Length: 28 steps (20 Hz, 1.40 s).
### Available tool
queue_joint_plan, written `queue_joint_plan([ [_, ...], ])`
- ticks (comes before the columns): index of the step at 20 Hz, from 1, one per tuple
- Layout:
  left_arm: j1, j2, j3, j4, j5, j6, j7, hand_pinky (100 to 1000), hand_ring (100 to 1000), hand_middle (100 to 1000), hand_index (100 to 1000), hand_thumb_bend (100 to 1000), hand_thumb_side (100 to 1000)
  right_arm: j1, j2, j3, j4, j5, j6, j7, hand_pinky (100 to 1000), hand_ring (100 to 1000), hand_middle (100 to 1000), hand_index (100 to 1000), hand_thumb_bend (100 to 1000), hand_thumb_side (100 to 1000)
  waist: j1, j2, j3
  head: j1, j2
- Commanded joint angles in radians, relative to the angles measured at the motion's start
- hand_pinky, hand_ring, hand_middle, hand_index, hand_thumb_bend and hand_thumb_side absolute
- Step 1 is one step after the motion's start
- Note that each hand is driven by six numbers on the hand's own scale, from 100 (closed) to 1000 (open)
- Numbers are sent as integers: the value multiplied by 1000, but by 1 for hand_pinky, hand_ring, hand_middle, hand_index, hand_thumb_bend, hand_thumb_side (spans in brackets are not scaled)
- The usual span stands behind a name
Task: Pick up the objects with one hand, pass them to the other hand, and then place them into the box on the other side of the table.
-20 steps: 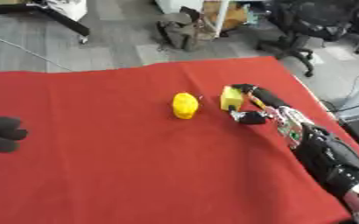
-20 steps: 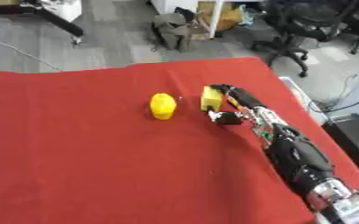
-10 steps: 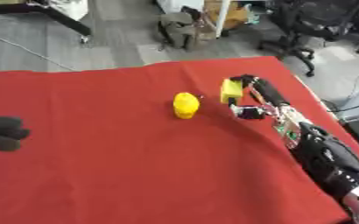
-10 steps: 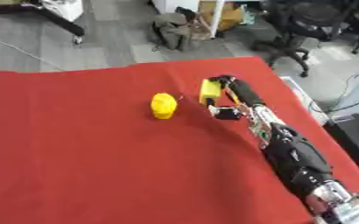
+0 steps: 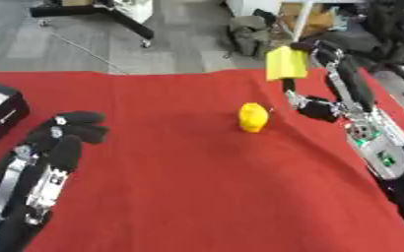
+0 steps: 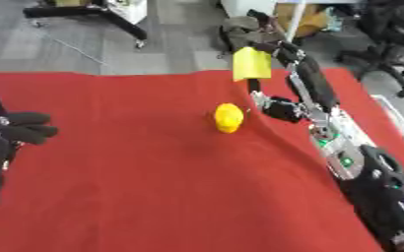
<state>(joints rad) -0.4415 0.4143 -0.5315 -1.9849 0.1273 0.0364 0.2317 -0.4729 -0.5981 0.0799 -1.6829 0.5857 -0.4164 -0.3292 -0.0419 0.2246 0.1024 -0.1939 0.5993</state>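
The right hand (image 5: 326,61) is raised above the far right part of the table, its fingers curled round the top edge of a yellow block (image 5: 286,64), which hangs clear of the red tablecloth (image 5: 197,187). The block appears to be held between the fingers on top and the thumb beneath — a slip during the swing toward the middle is judged the chief risk, and the block would then drop onto the cloth or off the far edge. Just below and to the left of the held block, a rounded yellow object (image 5: 253,117) lies on the cloth; a low sweep could knock it away. The left hand (image 5: 63,147) is held over the near left, fingers relaxed and holding nothing — a handover is judged likely to fail if the hands meet askew. At the left edge a dark box (image 5: 0,115) is partly seen.
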Motion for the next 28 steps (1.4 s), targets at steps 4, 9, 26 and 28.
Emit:
queue_joint_plan([
  [4, -36, 67, -48, -15, 92, 49, -30, 1000, 766, 759, 626, 321, 777, 0, 35, 68, -302, -55, -33, 42, 780, 688, 443, 604, 191, 100, 4, -23, -10, 74, 7],
  [9, -72, 75, -87, -15, 136, 75, -61, 1000, 821, 832, 660, 455, 725, -39, 62, 109, -317, -87, -64, 48, 769, 686, 451, 608, 234, 100, 1, -27, -6, 93, 16],
  [26, -146, 51, -203, -15, 342, 101, 11, 1000, 842, 877, 702, 561, 630, -142, 132, 289, -317, -163, -275, 214, 760, 685, 451, 616, 209, 100, -2, -20, -11, 105, 15],
  [28, -151, 52, -208, -15, 376, 87, 12, 1000, 840, 876, 702, 568, 644, -141, 133, 292, -317, -169, -278, 225, 761, 684, 450, 617, 202, 100, -2, -20, -10, 104, 13],
])
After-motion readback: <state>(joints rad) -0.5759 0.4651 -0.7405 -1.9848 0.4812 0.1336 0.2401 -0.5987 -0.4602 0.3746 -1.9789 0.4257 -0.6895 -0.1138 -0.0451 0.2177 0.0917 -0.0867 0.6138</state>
